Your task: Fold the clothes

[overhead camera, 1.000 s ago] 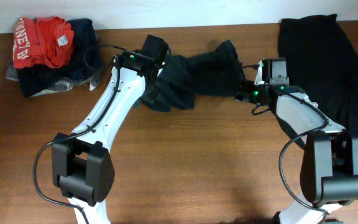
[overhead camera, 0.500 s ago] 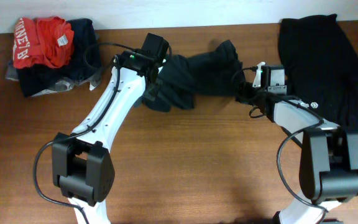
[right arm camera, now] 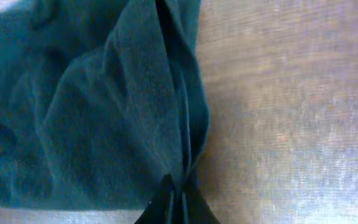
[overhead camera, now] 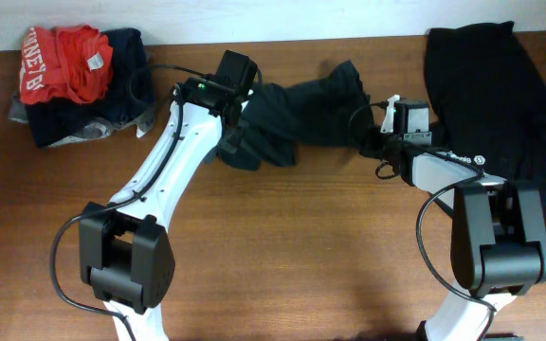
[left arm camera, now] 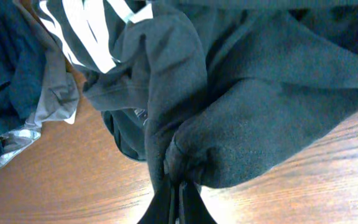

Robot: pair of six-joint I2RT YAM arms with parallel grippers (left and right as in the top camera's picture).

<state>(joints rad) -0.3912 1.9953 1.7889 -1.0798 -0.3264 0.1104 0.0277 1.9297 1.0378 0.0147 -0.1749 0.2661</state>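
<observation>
Folding barely underway: left pincer [left arm camera: 180, 190] and right pincer [right arm camera: 178, 190] clench bunched black T-shirt [overhead camera: 297, 118]; black heap [overhead camera: 486, 104], far right corner, awaits.

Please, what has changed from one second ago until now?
The right claw edged toward the bunched black T-shirt and shut on its right end. The left claw stays shut on its left end. The red-topped pile and the black garments did not move.
</observation>
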